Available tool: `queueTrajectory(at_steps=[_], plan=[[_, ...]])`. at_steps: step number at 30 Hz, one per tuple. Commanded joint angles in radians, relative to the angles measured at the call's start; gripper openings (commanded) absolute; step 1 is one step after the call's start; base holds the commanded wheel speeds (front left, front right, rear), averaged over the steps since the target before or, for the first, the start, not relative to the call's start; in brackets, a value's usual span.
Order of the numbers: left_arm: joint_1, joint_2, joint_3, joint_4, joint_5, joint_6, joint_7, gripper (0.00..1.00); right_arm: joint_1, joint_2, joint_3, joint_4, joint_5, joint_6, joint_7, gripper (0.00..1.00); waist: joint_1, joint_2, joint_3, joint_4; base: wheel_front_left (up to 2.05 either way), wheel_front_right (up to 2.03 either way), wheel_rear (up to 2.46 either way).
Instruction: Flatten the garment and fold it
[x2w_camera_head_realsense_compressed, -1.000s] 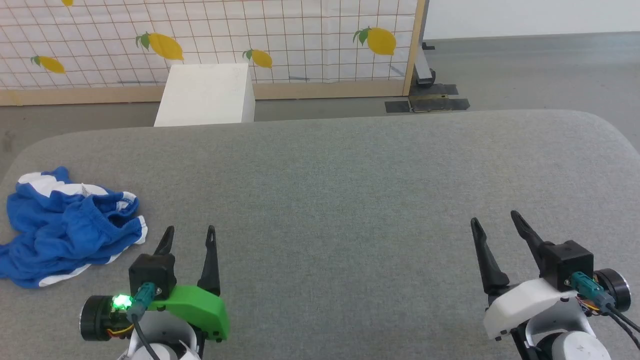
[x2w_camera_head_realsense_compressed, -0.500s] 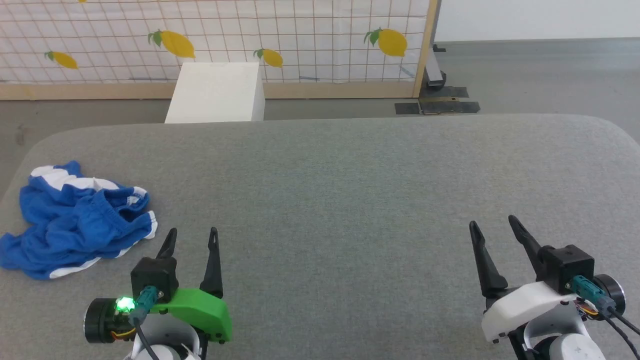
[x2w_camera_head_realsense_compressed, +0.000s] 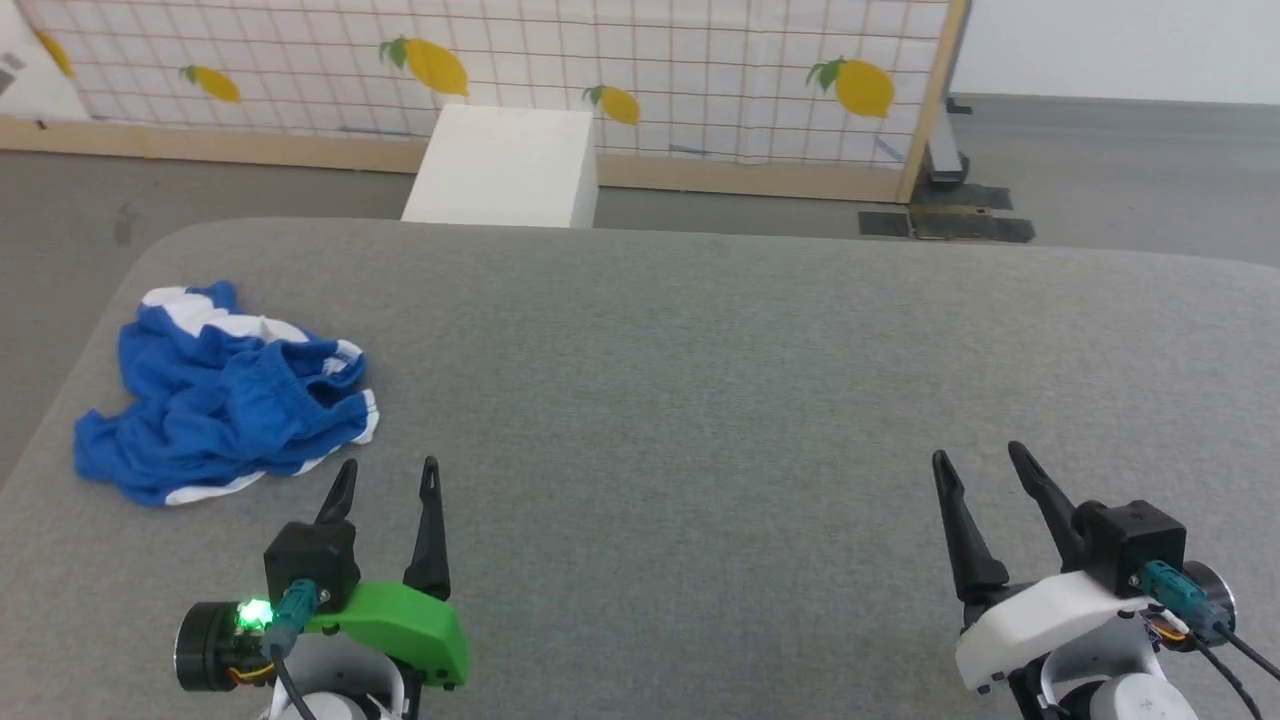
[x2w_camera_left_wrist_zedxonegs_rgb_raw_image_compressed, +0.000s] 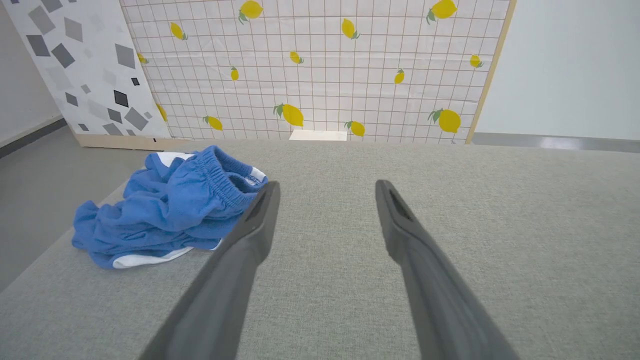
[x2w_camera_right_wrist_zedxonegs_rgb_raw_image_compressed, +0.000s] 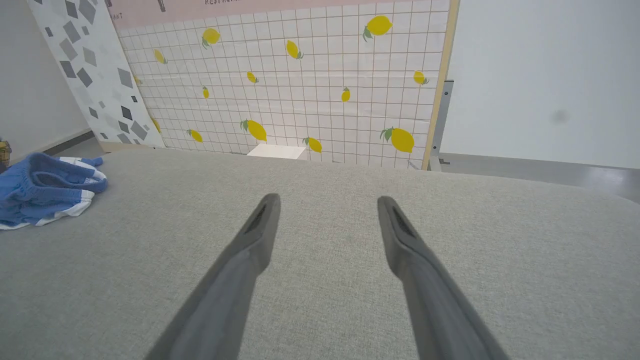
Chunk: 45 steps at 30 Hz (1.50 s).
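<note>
I have turned left; the garment (x2w_camera_head_realsense_compressed: 225, 395) lies crumpled near the left edge of the grey pad (x2w_camera_head_realsense_compressed: 700, 360), just ahead-left of my left gripper (x2w_camera_head_realsense_compressed: 389, 462), far from my right gripper (x2w_camera_head_realsense_compressed: 976, 450). Both stand spread wide, empty. Its long axis is probably crosswise.

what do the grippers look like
The left gripper has a green shell and a lit green light, the right gripper a white shell. Both have two long, dark, tapering fingers, a black block, a teal connector and a dark cable.

garment (x2w_camera_head_realsense_compressed: 225, 395) on table's (x2w_camera_head_realsense_compressed: 700, 380) left end
</note>
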Motion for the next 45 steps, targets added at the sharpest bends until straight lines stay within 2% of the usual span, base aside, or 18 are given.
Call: queueTrajectory(at_steps=[1,15,45], plan=[[0.005,-0.001,-0.001,0.005,-0.016,0.007,-0.011,1.0,0.008,0.0,0.004,0.009,0.013,0.0,-0.012,1.0,0.0,0.0,0.001,0.018,0.0,0.0,0.0],[0.01,-0.002,-0.003,0.019,-0.038,0.022,-0.044,1.0,0.012,0.0,0.013,0.05,0.056,-0.001,-0.045,1.0,0.0,0.0,-0.001,0.114,0.0,0.0,0.0],[0.02,-0.003,-0.019,0.053,-0.073,0.049,-0.106,1.0,0.012,0.0,0.035,0.127,0.104,-0.001,-0.104,1.0,0.0,0.0,-0.008,0.263,0.0,0.0,0.0]])
